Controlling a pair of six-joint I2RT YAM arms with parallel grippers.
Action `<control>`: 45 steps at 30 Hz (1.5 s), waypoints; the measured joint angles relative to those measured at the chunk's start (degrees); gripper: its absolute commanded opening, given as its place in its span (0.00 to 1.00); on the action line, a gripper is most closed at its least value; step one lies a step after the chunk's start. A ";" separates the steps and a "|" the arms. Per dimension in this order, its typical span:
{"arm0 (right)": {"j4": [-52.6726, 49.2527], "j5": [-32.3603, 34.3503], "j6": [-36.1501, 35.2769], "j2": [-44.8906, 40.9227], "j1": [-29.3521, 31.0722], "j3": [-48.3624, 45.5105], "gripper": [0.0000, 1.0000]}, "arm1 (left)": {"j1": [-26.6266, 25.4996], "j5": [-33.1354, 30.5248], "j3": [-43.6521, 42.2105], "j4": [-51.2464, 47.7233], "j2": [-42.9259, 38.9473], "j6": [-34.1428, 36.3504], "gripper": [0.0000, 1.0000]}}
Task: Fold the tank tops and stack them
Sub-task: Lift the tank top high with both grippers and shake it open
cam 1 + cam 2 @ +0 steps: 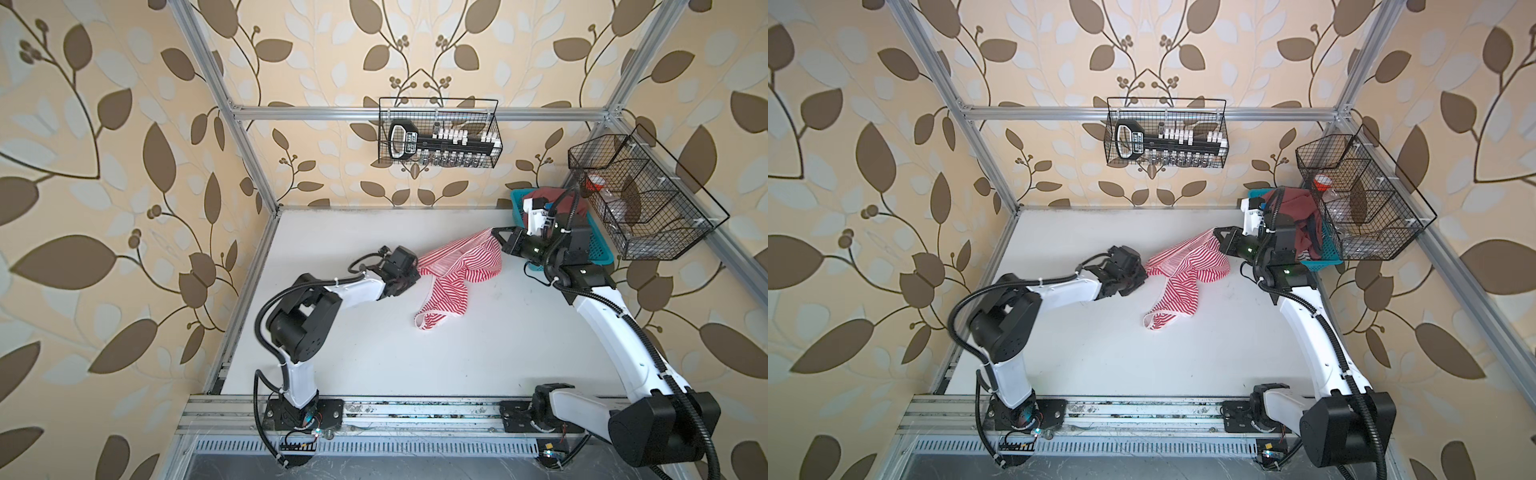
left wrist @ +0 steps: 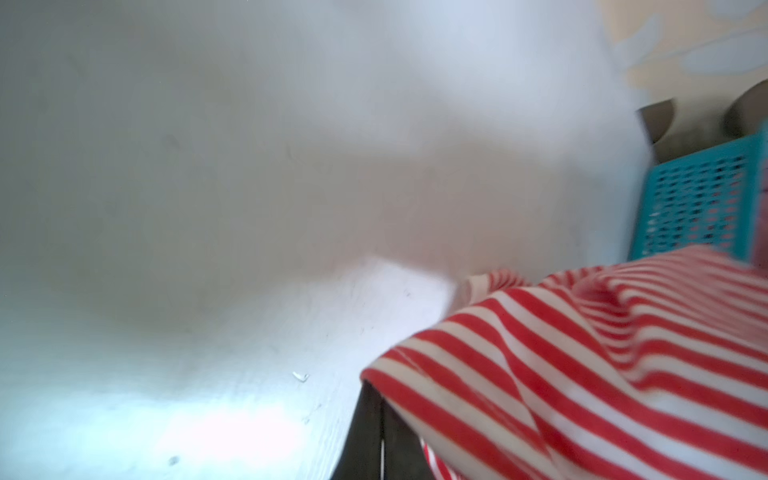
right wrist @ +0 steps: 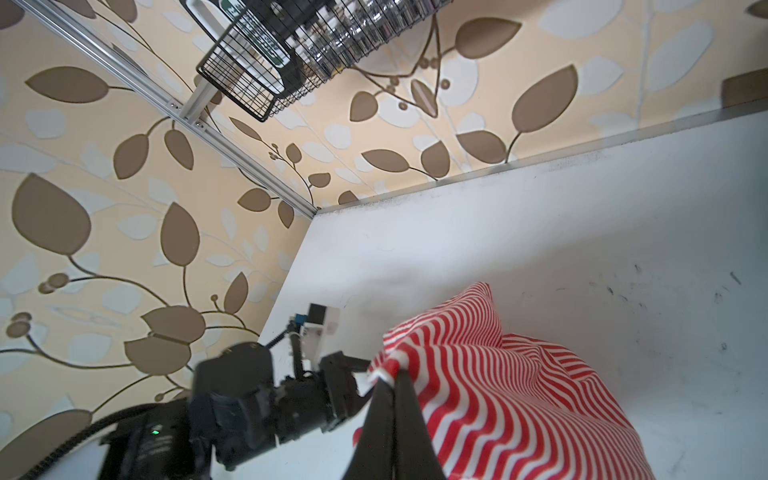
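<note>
I have the striped tank top (image 1: 461,266) strung between both arms over the middle of the counter (image 1: 374,353). The right end effector (image 1: 495,232) is pinched together on one upper edge. The left end effector (image 1: 417,271) is clamped on the opposite edge. The cloth sags between them, with its lower part and a strap loop trailing on the counter. I judge this two-point hold is meant to spread the top out flat before the first fold.

The dusty red tank top (image 1: 1302,210) lies bunched in the blue basket (image 1: 600,259) at the far right corner, behind the right arm, not yet handled. The back wire basket (image 1: 438,99) holds a black-and-white tool set. The side wire basket (image 1: 665,243) holds a red-capped item and some clear plastic I cannot identify.
</note>
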 measured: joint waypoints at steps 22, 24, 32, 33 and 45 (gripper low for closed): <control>-4.72 -5.20 -0.92 -6.14 -0.44 23.12 0.00 | 0.87 -4.22 26.23 -23.56 -36.11 39.19 0.00; -5.44 -5.49 -1.09 -6.73 -0.44 24.72 0.00 | 0.87 -2.43 27.39 -24.92 -37.18 40.59 0.00; -6.82 -7.08 -1.05 -11.15 -0.44 27.23 0.00 | 0.87 6.12 29.55 -28.00 -44.02 43.04 0.00; -6.86 -7.58 -0.85 -12.00 -0.44 27.34 0.00 | 0.85 6.97 29.94 -28.00 -45.09 43.06 0.00; -7.39 -14.51 2.71 -19.69 -0.44 28.06 0.00 | 0.85 14.19 31.47 -27.87 -53.57 42.42 0.00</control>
